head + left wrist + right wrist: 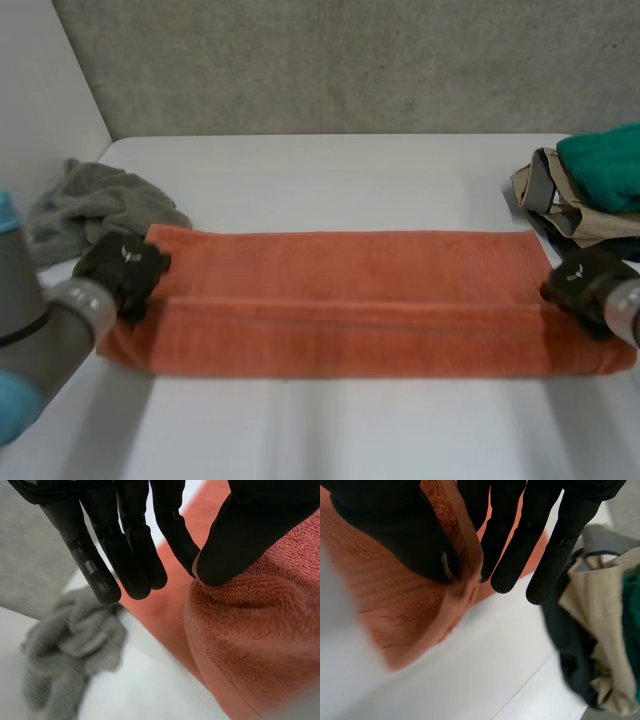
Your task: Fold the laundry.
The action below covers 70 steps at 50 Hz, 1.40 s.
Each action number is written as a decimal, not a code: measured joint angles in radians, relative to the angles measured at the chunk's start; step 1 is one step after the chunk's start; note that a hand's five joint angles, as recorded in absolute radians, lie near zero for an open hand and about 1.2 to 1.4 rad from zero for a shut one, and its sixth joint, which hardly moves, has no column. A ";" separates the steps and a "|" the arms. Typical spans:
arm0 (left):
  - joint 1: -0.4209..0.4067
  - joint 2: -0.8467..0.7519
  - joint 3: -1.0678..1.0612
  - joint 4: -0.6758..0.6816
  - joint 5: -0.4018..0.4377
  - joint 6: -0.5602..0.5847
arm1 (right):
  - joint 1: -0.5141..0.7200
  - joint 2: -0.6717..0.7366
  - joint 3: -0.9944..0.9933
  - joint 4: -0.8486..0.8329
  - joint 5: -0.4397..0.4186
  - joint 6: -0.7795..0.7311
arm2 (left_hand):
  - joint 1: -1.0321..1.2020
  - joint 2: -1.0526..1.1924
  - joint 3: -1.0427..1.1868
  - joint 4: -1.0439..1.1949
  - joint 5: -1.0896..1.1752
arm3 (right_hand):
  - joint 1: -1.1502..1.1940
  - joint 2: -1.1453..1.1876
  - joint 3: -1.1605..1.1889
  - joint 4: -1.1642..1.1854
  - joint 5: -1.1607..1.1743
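Lengthwise fold in hand: my left hand (pixel 122 268) and right hand (pixel 585 280) each pinch an end of the orange towel (pixel 350 300); next I'd lay both down evenly.

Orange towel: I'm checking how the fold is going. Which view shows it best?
The head view: the whole orange towel lies lengthwise with a fold line along it, the left hand and right hand at its two ends. Each wrist view shows close up the end pinched between that hand's thumb and fingers.

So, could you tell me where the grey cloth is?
The grey cloth lies at the left of the table in the head view, beyond the left hand and the orange towel.
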 measured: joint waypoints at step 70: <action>-0.222 -0.138 0.109 0.246 -0.096 -0.289 | -0.151 0.207 -0.037 -0.322 -0.149 0.471 | -0.905 -0.993 -0.986 -0.996 -0.929 | -0.004 -0.016 -0.006 -0.010 -0.044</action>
